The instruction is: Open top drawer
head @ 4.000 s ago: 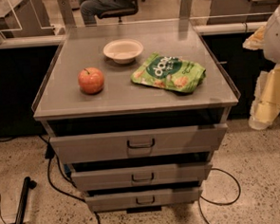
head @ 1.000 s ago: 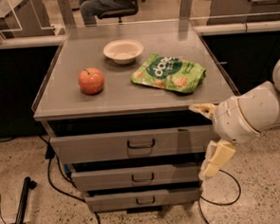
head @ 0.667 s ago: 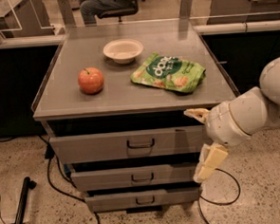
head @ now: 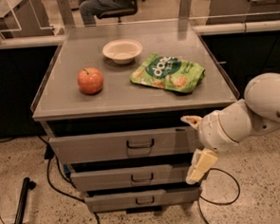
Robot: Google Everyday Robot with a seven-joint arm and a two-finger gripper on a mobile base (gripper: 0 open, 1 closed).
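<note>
Hovering at the right end of the top drawer (head: 99,147), the gripper (head: 195,144) has its two fingers spread wide, one above the other, holding nothing. The drawer sits just under the tabletop (head: 129,99), its dark handle (head: 140,144) well left of the gripper. An apple (head: 90,81), a bowl (head: 122,51) and a green snack bag (head: 168,72) rest on top.

You have a grey cabinet top (head: 129,98) carrying three things. Take the white bowl (head: 122,51), near the back at centre, as your mark. The red apple (head: 90,81) stands in front of the bowl and to its left. The green snack bag (head: 168,73) lies flat near the bowl, in front and to its right. The gripper (head: 194,144) hangs well in front of the bowl and to its right, below the top's front edge, fingers spread apart.
</note>
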